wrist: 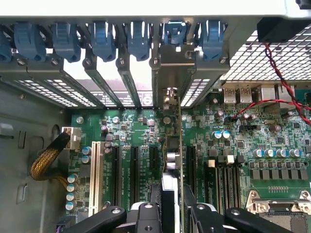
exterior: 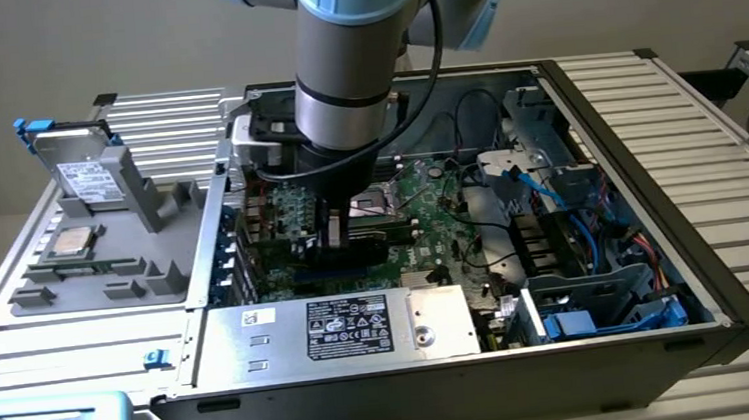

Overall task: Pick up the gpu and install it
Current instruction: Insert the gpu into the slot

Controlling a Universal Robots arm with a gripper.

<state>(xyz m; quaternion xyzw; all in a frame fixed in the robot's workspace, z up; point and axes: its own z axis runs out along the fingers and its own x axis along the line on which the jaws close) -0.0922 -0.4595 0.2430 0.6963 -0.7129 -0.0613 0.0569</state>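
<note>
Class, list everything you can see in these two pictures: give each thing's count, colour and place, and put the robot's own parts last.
computer case: one, dark grey, open, centre of the table.
motherboard: one, green, on the case floor.
gpu: one, green card seen edge-on, upright above the motherboard slots, silver bracket at the rear wall, held in the tool.
power supply: one, silver with a black label, front of the case.
slot latches: a row, blue, along the rear wall.
drive box: one, silver with a white label, upright in the grey fixture on the exterior view's left.
fixture: one, grey, beside the case.
table: one, slatted silver.
arm: one, grey and light blue, reaching down into the case.
tool: one, black, shut on the gpu.
</note>
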